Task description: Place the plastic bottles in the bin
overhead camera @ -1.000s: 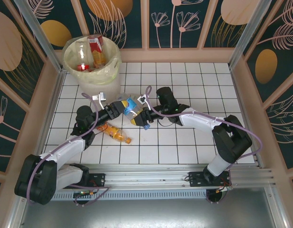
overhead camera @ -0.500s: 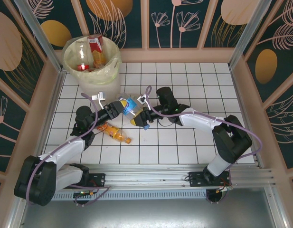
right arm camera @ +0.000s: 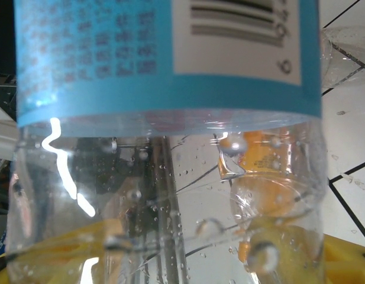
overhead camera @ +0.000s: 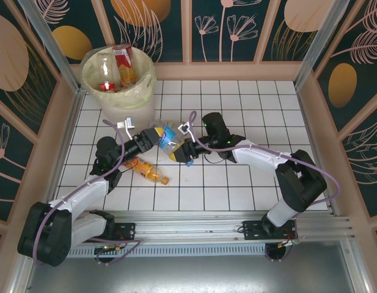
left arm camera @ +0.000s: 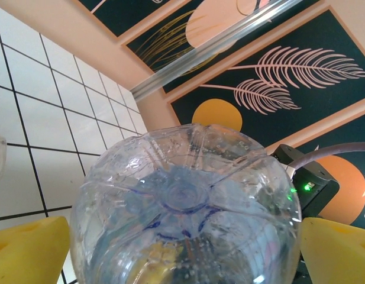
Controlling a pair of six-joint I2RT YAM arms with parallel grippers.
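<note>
A clear plastic bottle (overhead camera: 168,139) with a blue label and a blue cap hangs above the tiles between both grippers. My right gripper (overhead camera: 184,150) is shut on its cap end, and the yellow fingers (right arm camera: 345,260) show through the clear wall (right arm camera: 170,195). My left gripper (overhead camera: 155,135) is open at the other end. Its yellow fingers (left arm camera: 28,251) are spread wide on either side of the bottle's base (left arm camera: 185,195). An orange bottle (overhead camera: 148,171) lies on the tiles below the left arm. The bin (overhead camera: 138,101), lined with a pale bag, stands at the back left.
Inside the bin a clear bottle (overhead camera: 104,66) and a red-labelled one (overhead camera: 123,63) stick up. Patterned walls and metal posts close the floor on three sides. White tiles stretch out to the right of the arms.
The bottle and both grippers stay in almost the same spot. The left fingers now stand wider round the base. The right arm has shifted slightly.
</note>
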